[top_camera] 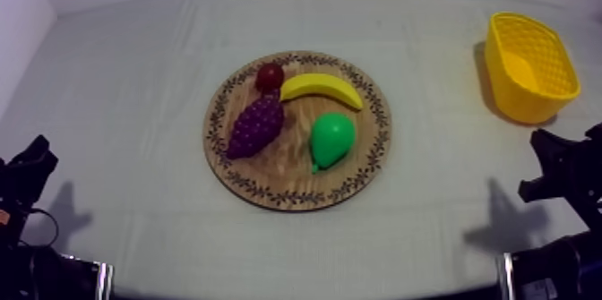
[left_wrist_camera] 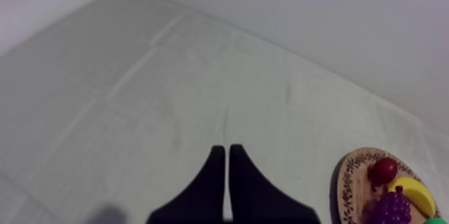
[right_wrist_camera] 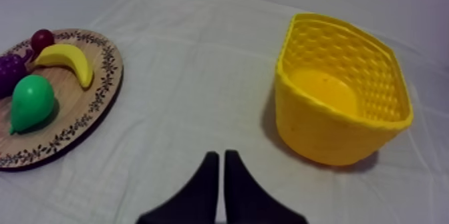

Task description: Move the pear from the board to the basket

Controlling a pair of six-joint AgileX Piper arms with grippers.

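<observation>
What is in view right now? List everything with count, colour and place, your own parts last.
wooden board: 1, brown with a patterned rim, middle of the table
pear: 1, green, on the board, on the side toward the basket
banana: 1, yellow, on the board's far part
small red fruit: 1, red, on the board, beside the banana
bunch of grapes: 1, purple, on the board, on the side away from the basket
yellow basket: 1, yellow, right of the table, empty
cloth: 1, grey-white, covering the table
left gripper: 1, black, shut, over bare cloth
right gripper: 1, black, shut, over cloth in front of the basket
</observation>
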